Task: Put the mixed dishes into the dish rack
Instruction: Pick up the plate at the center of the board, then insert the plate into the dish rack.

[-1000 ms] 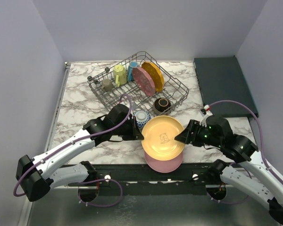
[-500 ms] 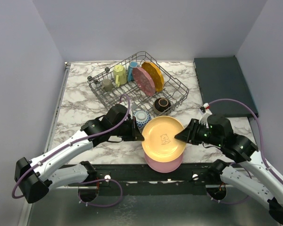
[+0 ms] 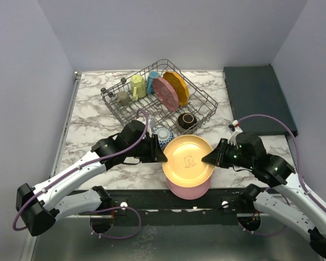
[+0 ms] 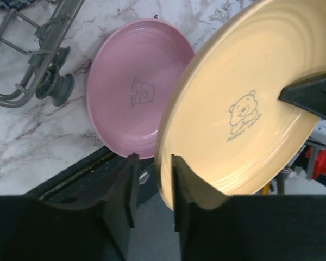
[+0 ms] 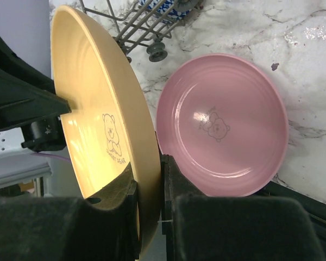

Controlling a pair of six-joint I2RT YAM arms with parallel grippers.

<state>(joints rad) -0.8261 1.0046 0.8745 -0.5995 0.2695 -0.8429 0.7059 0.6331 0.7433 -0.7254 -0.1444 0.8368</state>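
A yellow plate [image 3: 188,159] with a bear print hangs tilted above the table's near edge. My right gripper [image 3: 206,159] is shut on its right rim, both fingers pressed to the yellow plate [image 5: 98,125]. My left gripper [image 3: 164,157] is open around the left rim: the yellow plate [image 4: 250,109] touches one finger, with a gap to the other. A pink plate [image 3: 189,190] lies flat beneath. The dish rack [image 3: 142,109] stands behind, holding a pink plate [image 3: 165,93], orange plate [image 3: 176,87], yellow-green mug [image 3: 138,86], blue mug [image 3: 152,80] and grey cup [image 3: 123,98].
A dark brown bowl [image 3: 186,120] sits at the rack's near right corner. A blue-white bowl [image 3: 163,136] is at the rack's near edge, right behind my left wrist. A dark flat tray [image 3: 258,95] lies at the back right.
My right gripper has closed onto the yellow plate's right rim. My left gripper's jaws have come apart from the left rim. The plate has barely moved.
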